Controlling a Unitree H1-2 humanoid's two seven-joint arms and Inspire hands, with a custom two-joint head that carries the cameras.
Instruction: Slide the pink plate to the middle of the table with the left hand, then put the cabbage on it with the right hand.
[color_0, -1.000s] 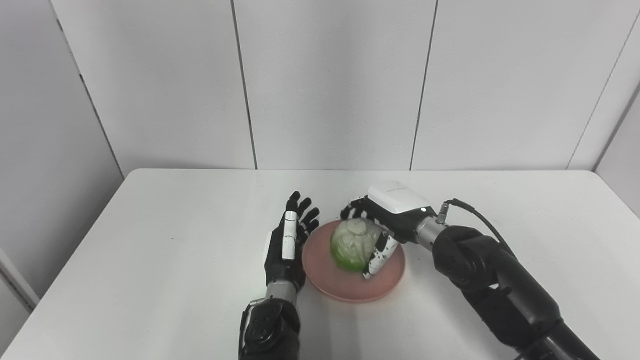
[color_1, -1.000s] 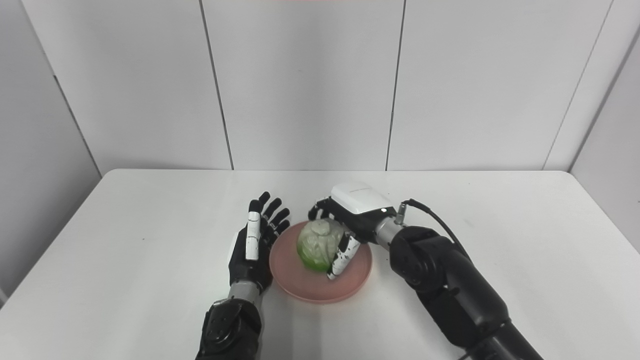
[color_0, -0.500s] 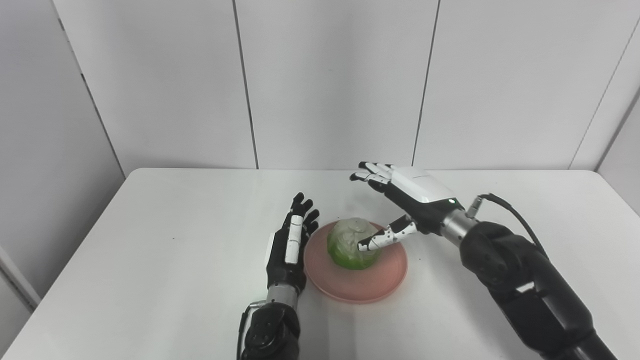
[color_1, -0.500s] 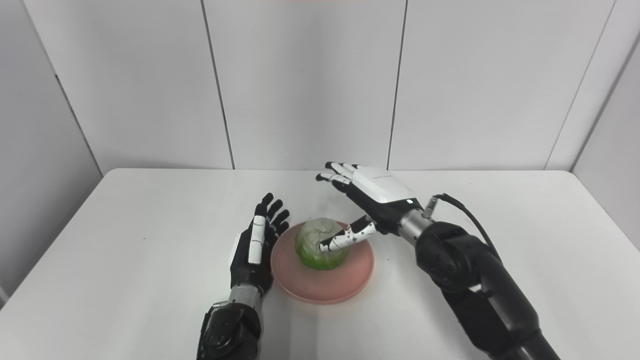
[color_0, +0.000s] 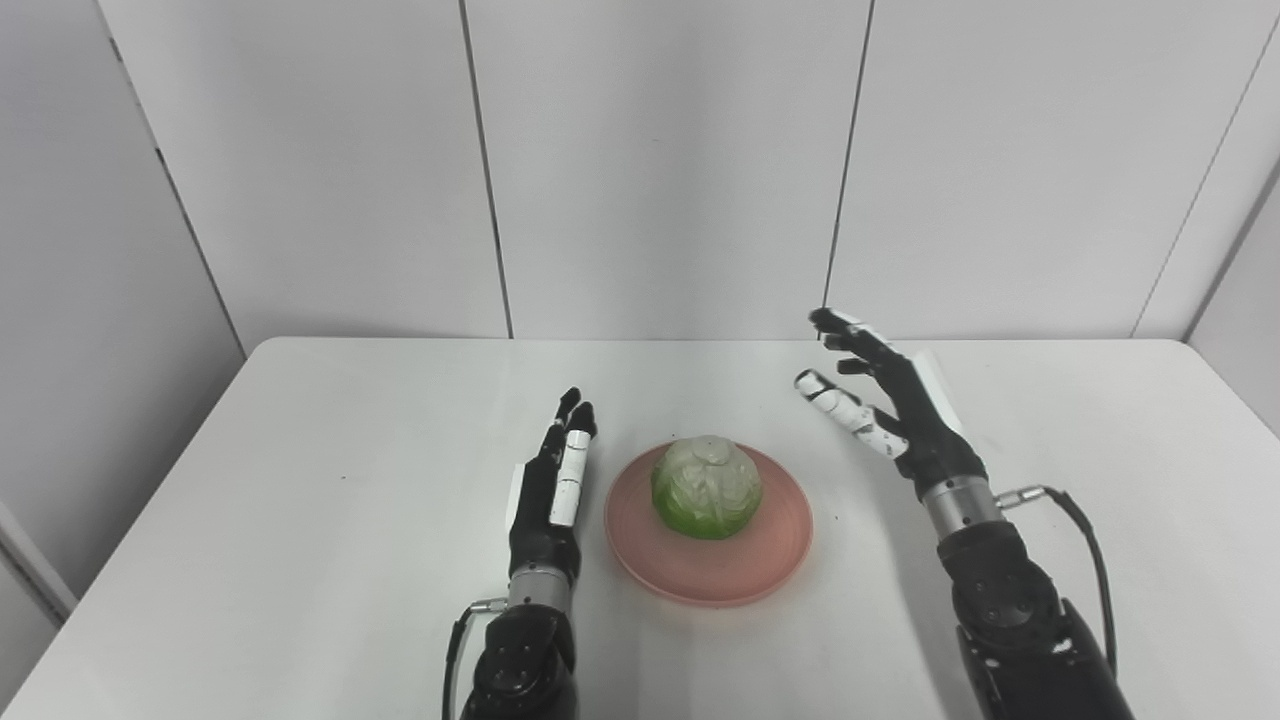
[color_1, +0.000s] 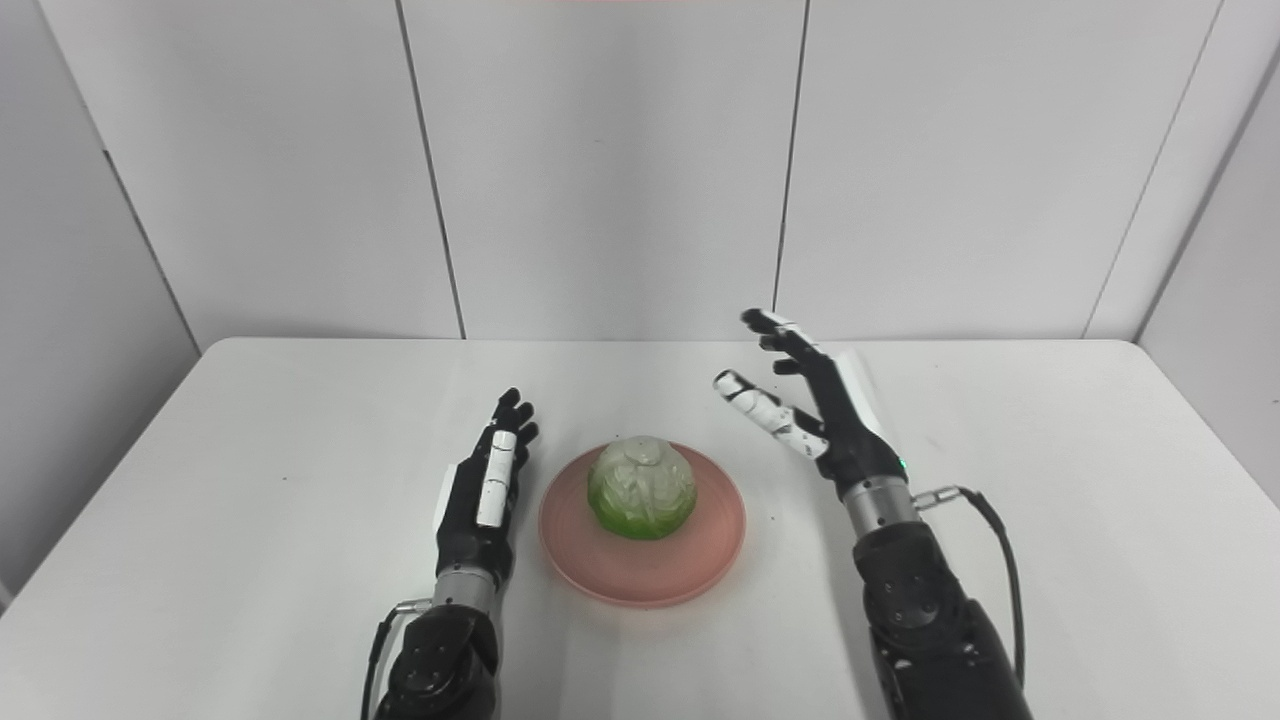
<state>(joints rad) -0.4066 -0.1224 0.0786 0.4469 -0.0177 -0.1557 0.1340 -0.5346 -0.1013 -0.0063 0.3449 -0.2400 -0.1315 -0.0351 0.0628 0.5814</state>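
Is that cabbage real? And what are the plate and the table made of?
The cabbage looks fake, likely plastic or rubber: its leaves look moulded and a bit glossy, though I can't be sure. The plate seems matte pink plastic, with faint rings and a plain smooth rim. The table looks like smooth white laminate, faintly shiny.

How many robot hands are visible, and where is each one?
2. The left robot hand is just left of the pink plate; the right robot hand is raised, right of the cabbage.

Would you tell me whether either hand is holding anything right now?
Neither: left hand and right hand are open, cabbage sits free on pink plate.
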